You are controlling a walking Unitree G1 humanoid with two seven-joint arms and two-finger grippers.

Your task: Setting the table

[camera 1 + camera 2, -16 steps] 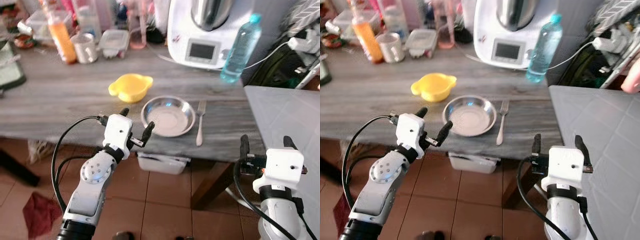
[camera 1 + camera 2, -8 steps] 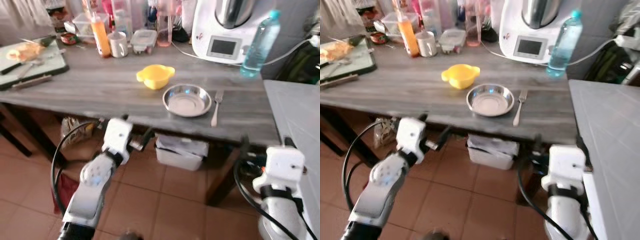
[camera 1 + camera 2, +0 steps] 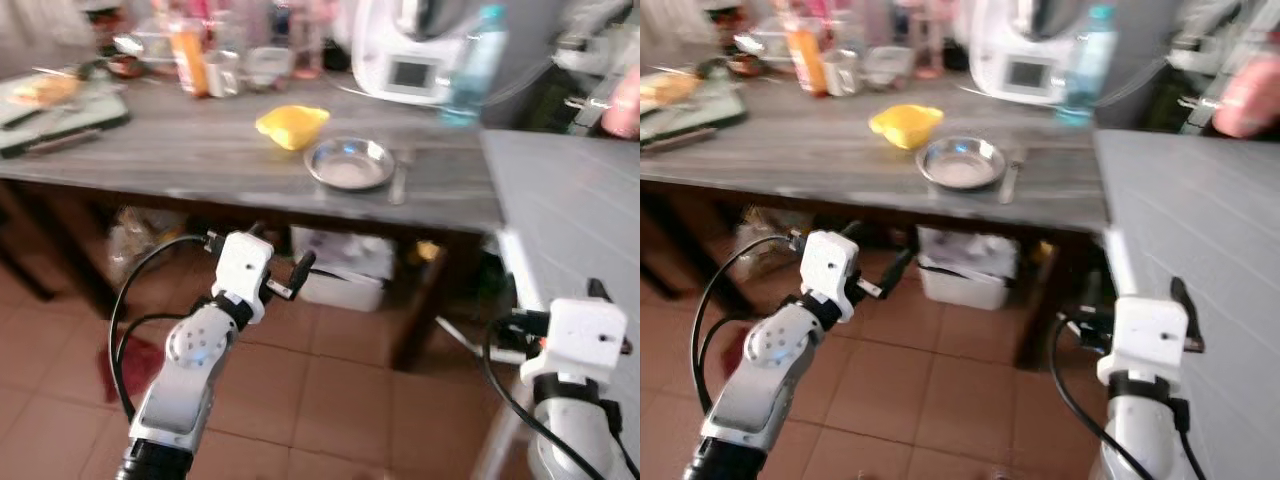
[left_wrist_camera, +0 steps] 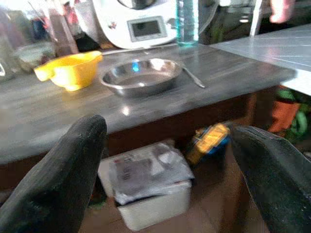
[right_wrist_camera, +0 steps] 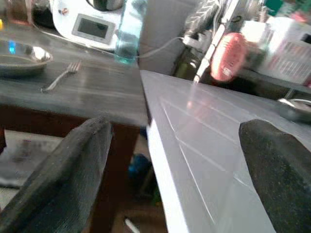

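A steel plate lies on the grey wooden table, with a fork just to its right and a yellow bowl behind it to the left. My left gripper is open and empty, held in front of the table's front edge and well short of the plate. My right gripper is open and empty too, at the right beside the pale counter. The head views are blurred.
A white kitchen machine, a water bottle, an orange bottle and jars stand at the table's back. A cutting board lies at far left. A plastic box sits under the table. A pink oval object shows at upper right.
The whole picture has shifted: the camera has backed off and turned, so the table sits farther away. Both grippers stay open and empty.
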